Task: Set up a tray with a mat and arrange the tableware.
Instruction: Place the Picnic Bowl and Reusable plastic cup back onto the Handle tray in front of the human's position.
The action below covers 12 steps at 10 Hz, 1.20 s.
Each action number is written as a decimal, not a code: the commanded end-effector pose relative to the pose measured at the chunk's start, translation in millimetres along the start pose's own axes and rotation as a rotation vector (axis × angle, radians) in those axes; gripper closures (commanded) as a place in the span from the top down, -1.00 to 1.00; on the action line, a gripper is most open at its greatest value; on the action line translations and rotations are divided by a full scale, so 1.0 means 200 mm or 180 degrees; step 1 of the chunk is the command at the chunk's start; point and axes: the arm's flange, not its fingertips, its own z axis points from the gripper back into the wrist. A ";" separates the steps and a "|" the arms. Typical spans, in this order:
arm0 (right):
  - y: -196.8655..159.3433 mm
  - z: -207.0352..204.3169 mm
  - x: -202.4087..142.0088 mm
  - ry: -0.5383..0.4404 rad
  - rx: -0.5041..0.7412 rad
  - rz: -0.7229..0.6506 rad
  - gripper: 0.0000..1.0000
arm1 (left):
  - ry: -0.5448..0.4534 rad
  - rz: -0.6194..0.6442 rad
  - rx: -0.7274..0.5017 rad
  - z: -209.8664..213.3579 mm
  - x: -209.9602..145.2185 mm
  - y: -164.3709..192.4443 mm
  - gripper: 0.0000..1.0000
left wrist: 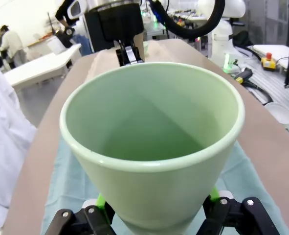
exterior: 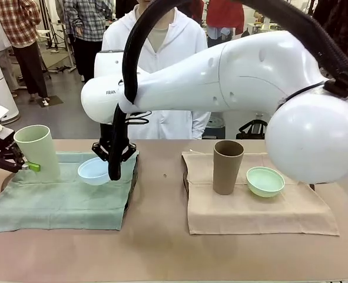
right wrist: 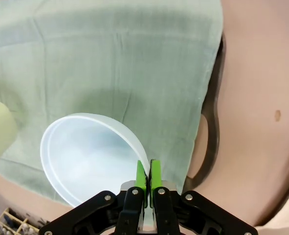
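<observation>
My left tool [left wrist: 154, 215] is clamped on the base of the pale green tumbler [left wrist: 151, 147], one green pad on each side of it; the tumbler is tilted over the green mat [exterior: 56, 200], its mouth open toward my wrist camera. Just past its rim, farther along the worktop [exterior: 162, 247], hangs my right arm's wrist.

My right tool [right wrist: 148, 178] has its two green pads pressed together on the thin rim of the light blue bowl [right wrist: 88, 154]. The bowl sits tilted, to the left of the pads in the wrist view, over the same green mat. Beside that tool, on the other side from the bowl, the dark edge of a tray [right wrist: 213, 142] shows from under the mat's border.

Farther off to the right of both tools, a beige mat [exterior: 256, 206] carries the brown tumbler [exterior: 226, 167], upright, with the mint green bowl [exterior: 265, 181] just beside it. Across the worktop stands a person in a white top [exterior: 162, 41].
</observation>
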 end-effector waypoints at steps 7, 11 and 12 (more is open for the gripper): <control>-0.01 -0.09 0.18 -0.0054 0.0049 0.0082 -0.92 | -0.0062 -0.0003 -0.0053 -0.04 -0.17 0.10 0.68; -0.02 -0.13 0.21 0.0025 0.0029 0.0073 -0.06 | -0.0068 0.0011 -0.0078 -0.05 -0.18 0.12 0.68; -0.03 -0.12 0.20 0.0010 0.0011 0.0086 0.26 | -0.0064 0.0027 -0.0065 -0.05 -0.18 0.11 1.00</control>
